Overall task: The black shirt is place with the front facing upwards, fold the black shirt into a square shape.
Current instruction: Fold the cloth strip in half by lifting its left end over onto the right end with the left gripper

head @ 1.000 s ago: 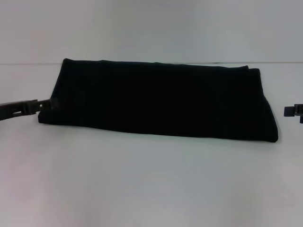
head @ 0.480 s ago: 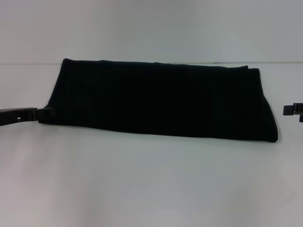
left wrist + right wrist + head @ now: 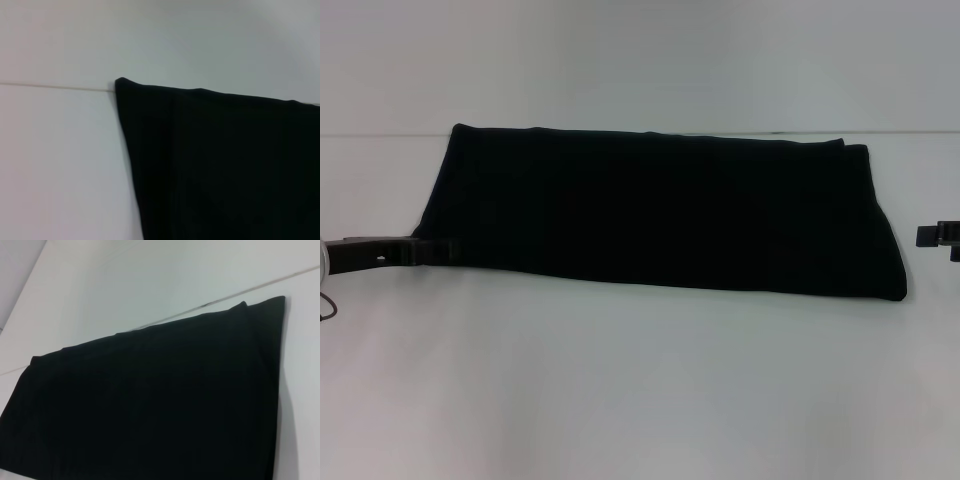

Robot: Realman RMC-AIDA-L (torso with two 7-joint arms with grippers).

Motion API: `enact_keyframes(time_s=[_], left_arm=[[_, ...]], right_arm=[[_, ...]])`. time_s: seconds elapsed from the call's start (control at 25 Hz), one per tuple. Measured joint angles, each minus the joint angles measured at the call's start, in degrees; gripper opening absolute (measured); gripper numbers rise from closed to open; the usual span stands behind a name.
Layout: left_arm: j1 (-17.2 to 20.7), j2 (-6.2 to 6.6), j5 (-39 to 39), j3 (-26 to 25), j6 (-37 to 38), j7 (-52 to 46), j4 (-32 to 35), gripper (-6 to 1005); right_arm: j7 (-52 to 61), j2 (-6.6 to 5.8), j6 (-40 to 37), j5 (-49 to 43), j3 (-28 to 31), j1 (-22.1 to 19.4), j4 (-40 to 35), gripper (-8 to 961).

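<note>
Head view: one black shirt (image 3: 660, 215) lies folded into a long band on the white table (image 3: 640, 380) — no lettering shows. The left gripper (image 3: 432, 250) touches the shirt's near left corner; the right gripper (image 3: 940, 236) waits beyond its right end. Neither gripper's opening can be made out.

Left wrist view: the shirt's (image 3: 225, 165) far corner.

Right wrist view: the shirt's (image 3: 150, 400) plain surface.

A plain white table (image 3: 640, 390) is seen filling the head view, smooth. Its top is crossed by a thin straight seam running across the scene. Behind it more of the table top is shown, bare and evenly lit. Soft, diffuse light is spread over the surface, and only faint shadows are cast.
</note>
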Motion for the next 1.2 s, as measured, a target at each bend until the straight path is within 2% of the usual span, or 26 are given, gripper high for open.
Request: enact_keyframes(time_s=[0.6, 0.68, 1.16, 1.2], left_arm=[[0.1, 0.0, 0.1, 0.0, -1.0, -1.4, 0.2, 693], [0.1, 0.0, 0.2, 0.0, -1.1, -1.4, 0.2, 434], [0.3, -0.22, 1.5, 0.0, -0.9, -2.7, 1.8, 3], [0.4, -0.31, 1.5, 0.0, -0.5, -2.7, 2.2, 5]], right_arm=[[-0.2, 0.11, 0.0, 0.0, -0.1, -0.6, 0.0, 825], [-0.3, 0.15, 0.0, 0.0, 0.0, -0.7, 0.0, 825], [-0.5, 0.31, 0.1, -0.3, -0.4, -0.8, 0.0, 824], [-0.5, 0.36, 0.4, -0.5, -0.4, -0.7, 0.0, 824]])
